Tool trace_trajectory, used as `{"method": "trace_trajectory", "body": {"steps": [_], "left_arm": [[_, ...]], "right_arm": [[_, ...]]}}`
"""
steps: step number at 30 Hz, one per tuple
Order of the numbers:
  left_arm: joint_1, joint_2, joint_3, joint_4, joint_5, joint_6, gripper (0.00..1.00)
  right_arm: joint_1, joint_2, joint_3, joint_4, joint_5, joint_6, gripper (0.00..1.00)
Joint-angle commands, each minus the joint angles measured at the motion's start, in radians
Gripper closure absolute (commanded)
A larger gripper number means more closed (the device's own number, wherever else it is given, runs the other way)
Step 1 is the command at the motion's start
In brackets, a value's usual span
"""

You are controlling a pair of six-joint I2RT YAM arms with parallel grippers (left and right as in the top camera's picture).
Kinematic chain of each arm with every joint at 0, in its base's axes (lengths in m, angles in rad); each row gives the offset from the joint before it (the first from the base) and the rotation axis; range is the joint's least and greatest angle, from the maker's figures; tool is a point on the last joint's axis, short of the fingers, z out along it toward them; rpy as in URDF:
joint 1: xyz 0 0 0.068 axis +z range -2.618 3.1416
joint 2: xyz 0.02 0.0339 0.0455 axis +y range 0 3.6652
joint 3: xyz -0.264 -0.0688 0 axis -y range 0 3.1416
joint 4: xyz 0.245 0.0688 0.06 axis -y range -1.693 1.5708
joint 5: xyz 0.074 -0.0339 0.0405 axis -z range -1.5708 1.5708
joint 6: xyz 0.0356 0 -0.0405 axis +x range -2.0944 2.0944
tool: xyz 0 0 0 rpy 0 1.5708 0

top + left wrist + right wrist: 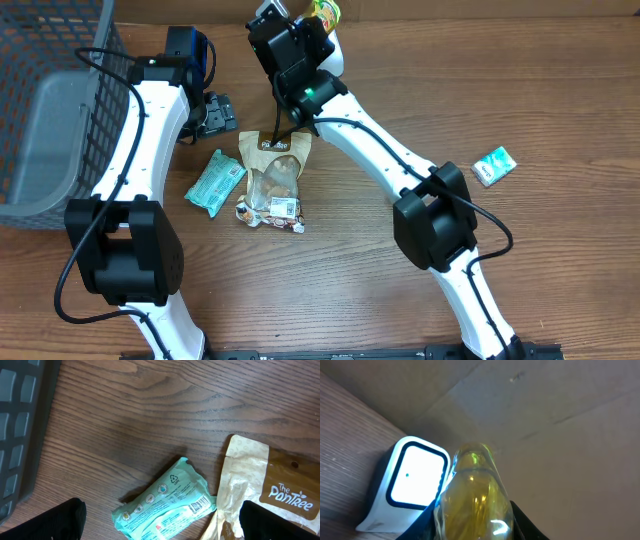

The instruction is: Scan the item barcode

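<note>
Item 1. Brown wood-grain counter [540, 70]: filling the whole overhead view, its grain running roughly left to right, with darker streaks showing along the boards.

Item 2. Light: falling from above and laying a soft, pale sheen across the counter in the left wrist view.

Item 3. Tan flat panel [560, 420]: rising behind the counter's far edge in the right wrist view, showing faint creases and small scuffs; material not being clear.
</note>
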Motion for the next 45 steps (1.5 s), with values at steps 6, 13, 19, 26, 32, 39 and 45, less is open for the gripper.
{"method": "trace_trajectory", "body": {"steps": [6, 13, 19, 26, 32, 39, 45], "left_arm": [[-0.001, 0.008, 0.019, 0.000, -0.013, 0.015, 0.00], [-0.001, 0.008, 0.019, 0.000, -0.013, 0.015, 0.00], [-0.001, 0.008, 0.019, 0.000, -0.013, 0.015, 0.00], [-0.001, 0.008, 0.019, 0.000, -0.013, 0.015, 0.00], [-0.001, 0.008, 0.019, 0.000, -0.013, 0.015, 0.00], [-0.001, 0.008, 0.019, 0.000, -0.013, 0.015, 0.00], [-0.001, 0.008, 0.019, 0.000, -0.013, 0.015, 0.00]], "right_arm": [[-0.002, -0.005, 0.020, 0.092, 0.043, -0.087, 0.91], [-0.013, 0.026, 0.020, 0.116, 0.032, -0.087, 0.92], [-0.029, 0.070, 0.020, 0.142, 0.014, -0.087, 0.92], [-0.030, 0.083, 0.020, 0.164, 0.009, -0.082, 0.92], [-0.030, 0.089, 0.020, 0.163, 0.010, -0.082, 0.91], [-0.030, 0.085, 0.022, 0.170, 0.034, -0.075, 0.91], [-0.021, 0.010, 0.022, 0.199, 0.081, -0.032, 0.94]]}}
